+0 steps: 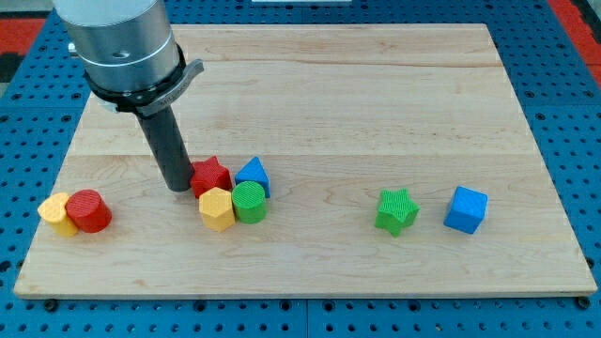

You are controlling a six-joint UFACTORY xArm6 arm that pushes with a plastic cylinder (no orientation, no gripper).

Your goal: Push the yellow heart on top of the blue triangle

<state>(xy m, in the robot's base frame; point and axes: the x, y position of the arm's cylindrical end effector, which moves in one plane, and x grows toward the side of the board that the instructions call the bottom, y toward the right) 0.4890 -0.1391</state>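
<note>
No pincer on this rig, just a rod, so there's no open/closed state to give. My tip [176, 187] sits touching or just beside the red star [211, 176], at its 9 o'clock.

Yellow heart [56, 212] lies far out at 8 o'clock from the tip, touching the red cylinder [89, 210] on the heart's 3 o'clock side. Blue triangle [254, 175] is at 3 o'clock of the star, w/ yellow hexagon [217, 207] & green cylinder [249, 201] just below, at its 6–7 o'clock.

Judgement: get tip round to heart's 9 o'clock first, then push toward 2–3 o'clock. Red cylinder blocks the straight line & the cluster crowds the triangle; approach from 12 o'clock side of bench [376, 103], short strokes, re-centre often or the heart will slip off.
</note>
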